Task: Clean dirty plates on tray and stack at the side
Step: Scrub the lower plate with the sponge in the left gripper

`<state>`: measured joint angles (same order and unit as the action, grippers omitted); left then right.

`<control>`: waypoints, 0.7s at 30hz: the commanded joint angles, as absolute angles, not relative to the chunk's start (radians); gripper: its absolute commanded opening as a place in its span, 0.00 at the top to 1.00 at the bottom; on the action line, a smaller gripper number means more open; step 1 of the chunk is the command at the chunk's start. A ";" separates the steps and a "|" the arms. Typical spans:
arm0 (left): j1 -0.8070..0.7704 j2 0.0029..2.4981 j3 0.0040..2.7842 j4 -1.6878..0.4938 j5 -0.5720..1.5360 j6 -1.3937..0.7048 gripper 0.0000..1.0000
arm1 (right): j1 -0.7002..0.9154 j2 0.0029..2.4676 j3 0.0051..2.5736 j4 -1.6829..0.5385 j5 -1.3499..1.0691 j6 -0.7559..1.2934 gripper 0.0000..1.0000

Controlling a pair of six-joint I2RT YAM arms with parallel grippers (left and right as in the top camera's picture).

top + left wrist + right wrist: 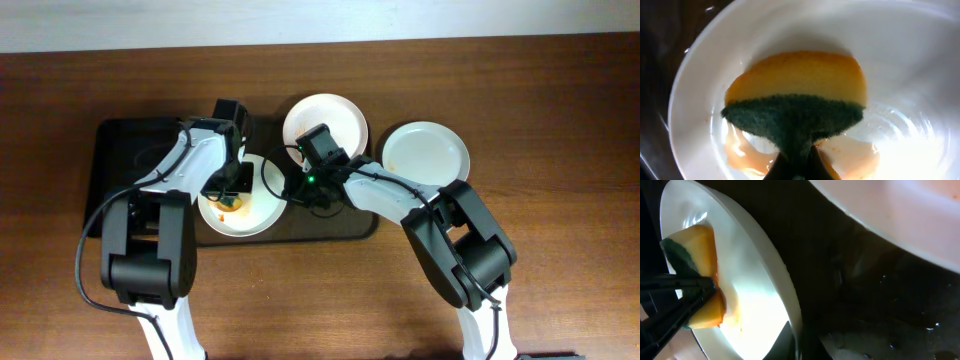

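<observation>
A white plate [255,215] with orange sauce smears [855,155] lies on the dark tray [345,228]. My left gripper [232,196] is shut on a yellow sponge with a green scouring side [795,85], pressed into that plate [900,65]. From the right, my right gripper [297,190] is shut on the same plate's rim [790,305], one finger inside the rim and one outside. In the right wrist view the sponge [702,245] shows at the plate's far side. A second white plate [325,122] sits at the tray's back edge. A third [425,152] lies on the table right of the tray.
A black tray [125,160] lies at the left, under the left arm. The brown wooden table [560,110] surrounds the trays. In the right wrist view the second plate's sauce-specked upper face shows beside the wet tray floor [865,295].
</observation>
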<state>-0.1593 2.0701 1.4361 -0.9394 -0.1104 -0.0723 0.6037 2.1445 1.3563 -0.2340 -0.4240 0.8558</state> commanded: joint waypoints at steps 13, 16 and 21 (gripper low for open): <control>-0.150 2.132 1.256 -0.819 -0.137 0.070 0.99 | 0.569 2.183 1.341 -0.245 -0.426 0.869 0.96; -0.161 2.132 1.168 -0.698 0.086 0.184 1.00 | 0.568 2.183 1.341 -0.245 -0.426 0.869 0.96; -0.161 2.132 1.158 -0.662 0.413 0.362 0.99 | 0.568 2.184 1.341 -0.245 -0.426 0.870 0.96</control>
